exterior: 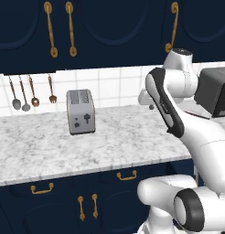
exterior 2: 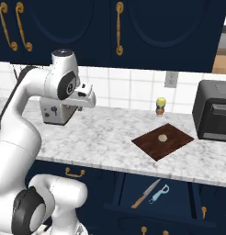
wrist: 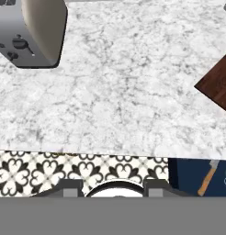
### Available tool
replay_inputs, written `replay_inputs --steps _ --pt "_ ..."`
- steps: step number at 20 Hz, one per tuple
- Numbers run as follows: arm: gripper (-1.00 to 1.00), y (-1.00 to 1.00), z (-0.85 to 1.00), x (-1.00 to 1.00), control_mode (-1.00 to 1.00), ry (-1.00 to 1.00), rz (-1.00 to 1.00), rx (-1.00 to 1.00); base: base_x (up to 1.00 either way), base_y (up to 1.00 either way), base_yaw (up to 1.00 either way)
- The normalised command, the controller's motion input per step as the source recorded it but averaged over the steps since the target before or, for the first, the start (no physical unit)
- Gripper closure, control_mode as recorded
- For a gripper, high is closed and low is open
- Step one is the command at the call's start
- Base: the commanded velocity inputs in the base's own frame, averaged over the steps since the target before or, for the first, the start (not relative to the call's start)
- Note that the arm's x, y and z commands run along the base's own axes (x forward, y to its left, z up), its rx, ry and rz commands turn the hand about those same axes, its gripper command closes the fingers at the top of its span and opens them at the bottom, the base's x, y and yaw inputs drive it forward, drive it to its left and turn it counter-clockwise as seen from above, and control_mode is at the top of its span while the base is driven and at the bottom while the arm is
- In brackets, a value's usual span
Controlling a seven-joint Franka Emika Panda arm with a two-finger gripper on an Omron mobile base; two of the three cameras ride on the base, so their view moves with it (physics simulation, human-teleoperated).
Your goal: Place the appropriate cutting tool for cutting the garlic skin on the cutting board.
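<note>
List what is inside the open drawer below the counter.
In the open drawer lie a knife with an orange-brown handle and a light blue peeler. The drawer's back part sits under the counter, hidden.

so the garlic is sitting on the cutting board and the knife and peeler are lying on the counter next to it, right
Not quite. The garlic does sit on the cutting board, but the knife and the peeler are not on the counter. They lie in the open drawer below it, as the right base view shows.
</note>
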Motion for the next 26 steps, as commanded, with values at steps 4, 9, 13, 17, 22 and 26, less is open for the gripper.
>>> replay_inputs --steps 4,9,13,17,22,26 --pt "-1.00 0.00 -0.04 -0.26 -1.00 -0.03 0.00 0.00 0.00 0.00 0.00" --pt "-1.00 -0.50 -0.24 -0.58 -1.00 -0.08 0.00 0.12 0.00 0.00 0.00" --pt "-1.00 -1.00 -0.53 -0.50 -1.00 0.01 0.01 0.24 0.00 0.00 0.00" --pt "-1.00 -1.00 -0.49 -0.29 -1.00 0.06 0.05 0.21 0.00 0.00 0.00" --pt "-1.00 -0.70 -0.98 -0.06 -1.00 0.04 0.03 0.04 0.00 0.00 0.00" --pt "-1.00 -0.50 -0.61 -0.11 -1.00 0.11 -0.01 0.00 0.00 0.00 0.00"
